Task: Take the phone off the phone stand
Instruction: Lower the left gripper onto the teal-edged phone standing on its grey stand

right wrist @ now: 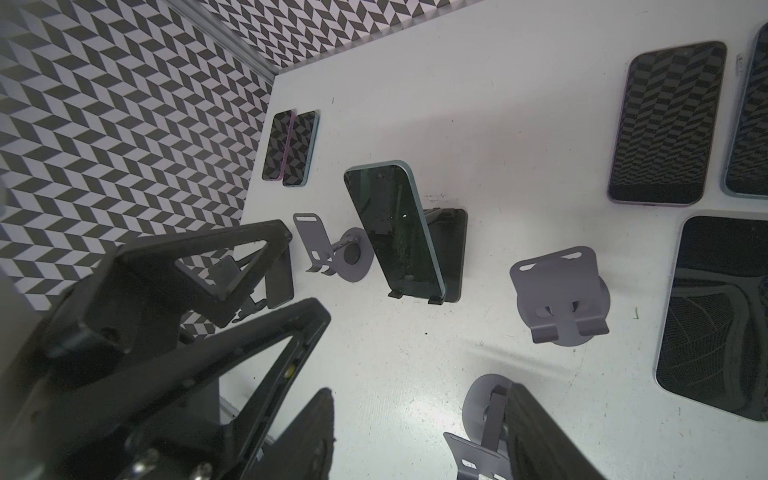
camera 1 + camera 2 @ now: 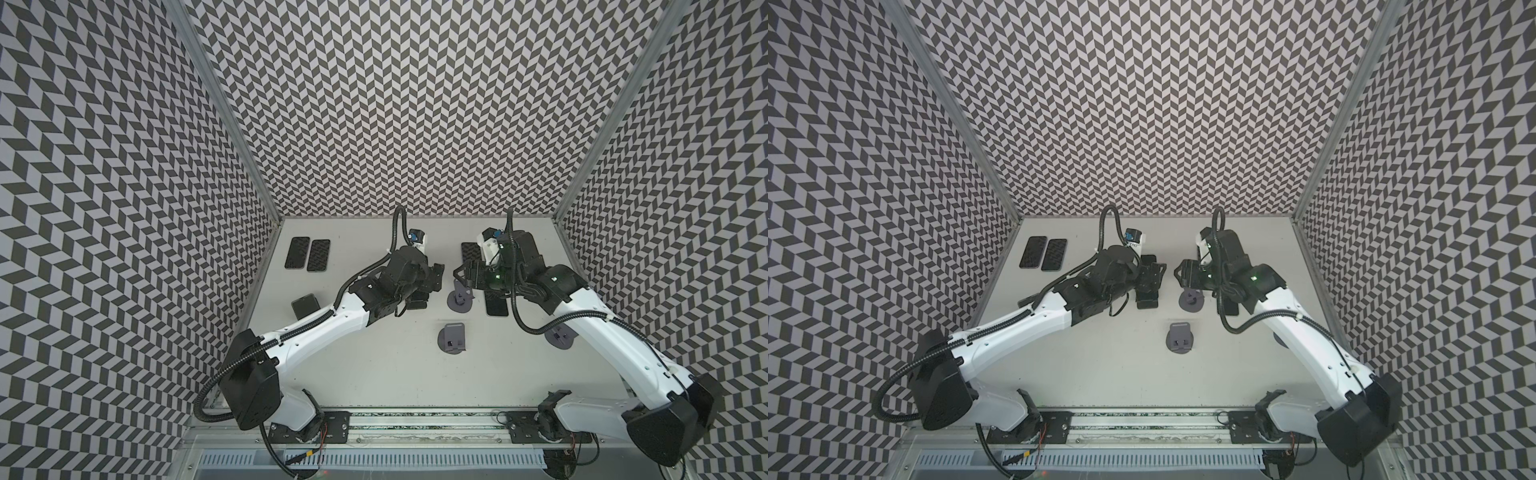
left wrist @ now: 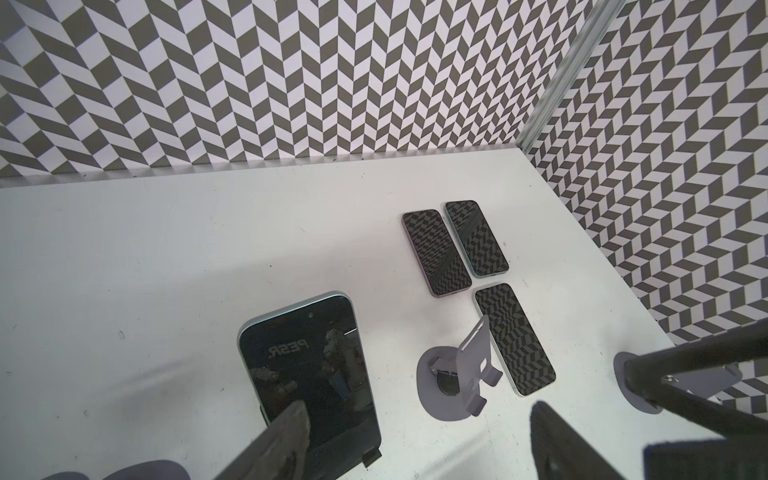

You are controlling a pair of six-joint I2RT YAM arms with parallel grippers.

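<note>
Nearest, toward six o'clock on the table [image 2: 374,374], an empty grey stand [image 2: 451,337] is seen upright. At its eleven o'clock, about mid-table, the phone [image 1: 395,228] is found leaning on the dark phone stand [image 1: 453,249], with its lower edge caught in the stand's two hooks (the screen is dark). The left gripper [image 1: 305,274] is held close above the phone, toward its twelve o'clock, with fingers spread and nothing between them. In the left wrist view one finger [image 3: 286,432] overlaps the phone's lower end, and contact cannot be told. At the phone's three o'clock a second grey stand [image 2: 460,301] sits near the raised right gripper [image 1: 422,390]. Its fingers are parted and nothing is clamped. Farthest, two flat phones [image 2: 297,252] are laid side by side at ten o'clock, and further flat phones [image 2: 471,249] lie at two o'clock.
</note>
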